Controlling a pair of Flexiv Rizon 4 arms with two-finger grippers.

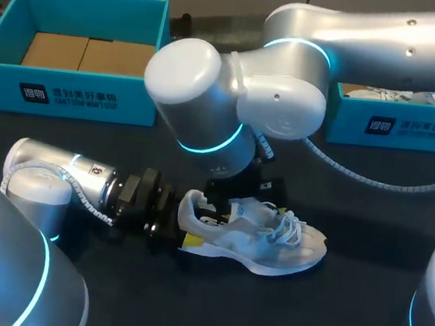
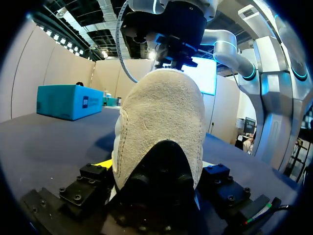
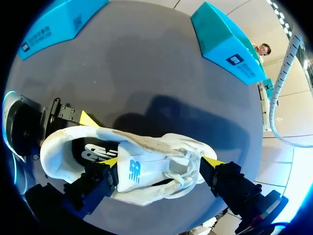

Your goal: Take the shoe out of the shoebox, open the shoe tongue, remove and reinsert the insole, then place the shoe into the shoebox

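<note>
Shoe (image 1: 259,242) is sitting out of the shoebox (image 1: 130,98), mid-table (image 1: 357,320). Your left gripper (image 2: 155,174) is pinching its heel (image 2: 161,112), and your right gripper (image 3: 161,161) is spreading its fingers (image 3: 111,162) wide around the tongue (image 3: 132,171). Insole and reboxing are waiting.

Heel of a cream suede shoe (image 2: 161,122) with a black patch low down, close up, clamped in the left gripper (image 2: 157,183), right arm's black gripper (image 2: 174,59) over its far end, teal cardboard box (image 2: 68,100) far left on dark table (image 2: 44,142)

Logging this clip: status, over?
Left end effector shut on shoe heel. Right end effector over tongue, grip unclear. Shoe on table, out of box.
</note>
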